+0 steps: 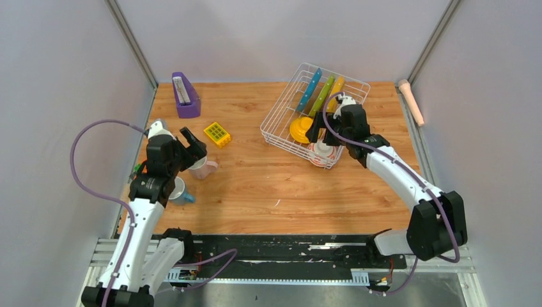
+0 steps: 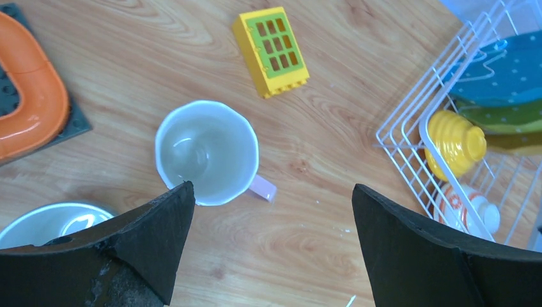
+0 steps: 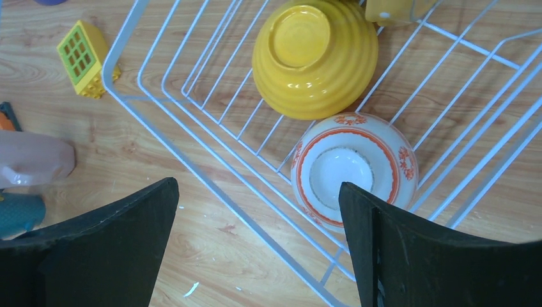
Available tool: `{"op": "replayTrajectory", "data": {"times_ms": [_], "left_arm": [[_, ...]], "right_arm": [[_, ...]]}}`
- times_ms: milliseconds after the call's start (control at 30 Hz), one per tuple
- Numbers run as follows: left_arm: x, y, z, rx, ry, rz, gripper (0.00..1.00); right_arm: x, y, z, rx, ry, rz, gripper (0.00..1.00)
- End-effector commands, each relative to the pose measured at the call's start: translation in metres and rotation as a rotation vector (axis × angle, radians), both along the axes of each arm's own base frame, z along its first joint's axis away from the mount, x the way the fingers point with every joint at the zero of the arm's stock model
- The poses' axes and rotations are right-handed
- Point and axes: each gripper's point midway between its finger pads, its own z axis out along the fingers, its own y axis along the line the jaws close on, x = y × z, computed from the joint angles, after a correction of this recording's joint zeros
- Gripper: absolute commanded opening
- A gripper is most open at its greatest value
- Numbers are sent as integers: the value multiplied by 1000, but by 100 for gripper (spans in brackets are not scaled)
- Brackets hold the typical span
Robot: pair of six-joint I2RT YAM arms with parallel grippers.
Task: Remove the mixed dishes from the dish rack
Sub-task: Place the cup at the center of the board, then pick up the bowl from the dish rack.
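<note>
The white wire dish rack (image 1: 279, 99) stands at the back right. It holds blue (image 1: 309, 89), green (image 1: 322, 94) and yellow (image 1: 336, 86) plates upright, an upturned yellow bowl (image 1: 300, 130) and an upturned red-and-white bowl (image 1: 321, 153). My right gripper (image 1: 323, 133) hovers open over the rack's near corner; in its wrist view (image 3: 259, 249) the red-and-white bowl (image 3: 355, 169) lies by the right finger and the yellow bowl (image 3: 315, 57) beyond. The pinkish cup (image 1: 203, 167) and blue cup (image 1: 180, 192) sit on the table at left. My left gripper (image 1: 192, 144) is open and empty above the pinkish cup (image 2: 208, 152).
A yellow grid block (image 1: 217, 133) lies between the cups and the rack. A purple wedge holder (image 1: 185, 96) stands at the back left. An orange gadget (image 2: 29, 109) on a dark plate lies at the table's left edge. A pink cylinder (image 1: 411, 101) lies past the right edge.
</note>
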Motion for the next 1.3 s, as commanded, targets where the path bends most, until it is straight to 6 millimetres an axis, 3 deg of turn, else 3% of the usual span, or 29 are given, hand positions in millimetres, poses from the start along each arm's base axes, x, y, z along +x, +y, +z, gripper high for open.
{"op": "replayTrajectory", "data": {"times_ms": [0, 100, 433, 967, 1133, 1267], "left_arm": [[2, -15, -2, -16, -65, -103, 100], [1, -14, -11, -6, -35, -107, 100], [2, -19, -27, -4, 11, -147, 100], [-1, -28, -31, -29, 15, -187, 100], [0, -29, -32, -37, 18, -190, 100], [1, -30, -31, -38, 15, -192, 100]], "right_arm": [[16, -10, -1, -95, 56, -65, 97], [22, -20, -16, -165, 128, -131, 94], [34, -23, -56, -246, 286, -185, 79], [40, -24, -85, -280, 361, -218, 62], [36, -27, -86, -284, 381, -241, 49], [29, -29, -88, -328, 390, -258, 49]]}}
